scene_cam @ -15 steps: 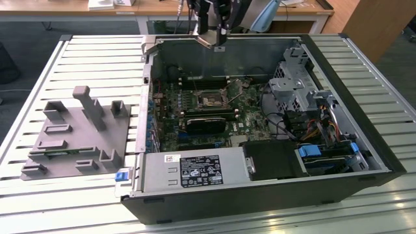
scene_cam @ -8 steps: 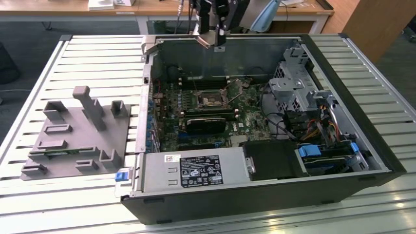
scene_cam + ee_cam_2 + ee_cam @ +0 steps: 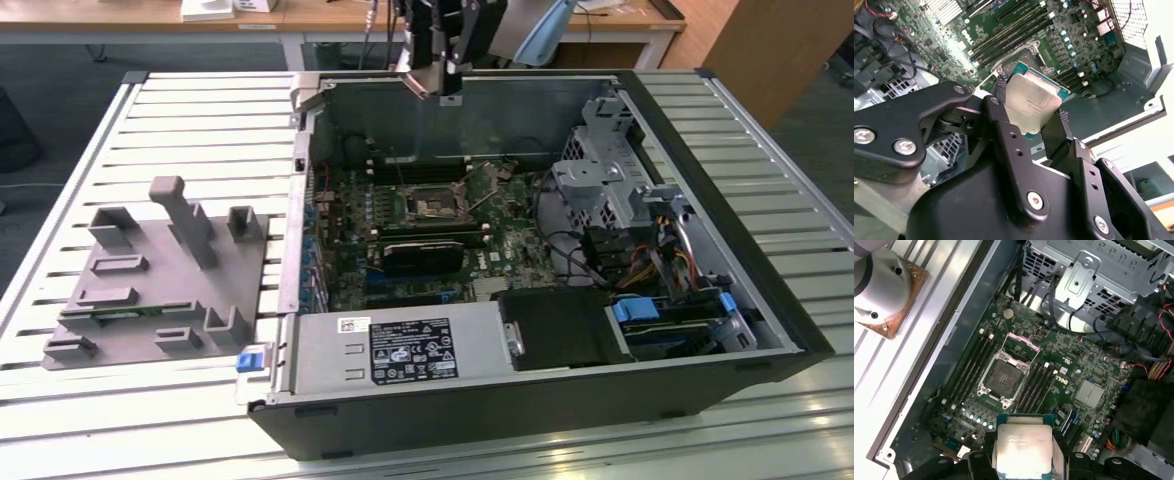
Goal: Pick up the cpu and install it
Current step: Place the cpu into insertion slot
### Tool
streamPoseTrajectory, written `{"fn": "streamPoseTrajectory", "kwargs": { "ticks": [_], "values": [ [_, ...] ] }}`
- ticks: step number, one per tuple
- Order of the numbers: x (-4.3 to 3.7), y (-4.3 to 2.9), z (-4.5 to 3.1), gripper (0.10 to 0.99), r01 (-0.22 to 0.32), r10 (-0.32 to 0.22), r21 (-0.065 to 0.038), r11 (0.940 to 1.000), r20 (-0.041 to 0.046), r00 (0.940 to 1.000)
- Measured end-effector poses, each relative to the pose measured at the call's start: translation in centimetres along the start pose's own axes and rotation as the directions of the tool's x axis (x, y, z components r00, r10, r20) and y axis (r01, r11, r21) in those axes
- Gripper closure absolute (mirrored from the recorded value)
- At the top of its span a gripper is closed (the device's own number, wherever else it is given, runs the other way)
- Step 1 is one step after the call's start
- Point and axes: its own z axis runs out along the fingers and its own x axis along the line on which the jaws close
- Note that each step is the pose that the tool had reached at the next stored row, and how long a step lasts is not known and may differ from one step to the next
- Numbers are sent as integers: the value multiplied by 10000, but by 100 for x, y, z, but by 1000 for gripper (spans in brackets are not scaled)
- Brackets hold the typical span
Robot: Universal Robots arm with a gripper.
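1. Room: wooden desks (image 3: 334, 18) stand at the back, with dark floor beside them.
2. Surface: pale slatted metal table (image 3: 200, 120), ribs running across; it bears everything below.
3. Computer case (image 3: 534, 415) lies on its side, open face up, towards the exterior view's right of the table.
4. Grey fixture (image 3: 147, 290) with upright posts sits on the slats just beside the case, on the exterior view's left.
5. Motherboard (image 3: 1069, 365) is green and lies flat on the case floor. Memory slots run along both sides of the socket.
6. Socket (image 3: 1003, 376) is dark and square, its metal frame swung open, nothing seated in it.
7. Gripper (image 3: 1029, 109) hangs above the open case near its far wall. Its two black fingers (image 3: 999, 107) are partly closed, pressing opposite edges of the cpu.
8. Cpu (image 3: 1021, 447) has its silvery top showing in both wrist views. It is held in the air, well apart from the socket.
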Motion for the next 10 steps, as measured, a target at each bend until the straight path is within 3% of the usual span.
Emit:
{"fn": "streamPoseTrajectory", "kwargs": {
  "ticks": [5, 10],
  "values": [
    [0, 0, 3, 553, -681, 681, 13, 9977, 18, 9977],
    [1, 0, 5, 553, -1378, 1378, 25, 9905, 37, 9904]
  ]
}}
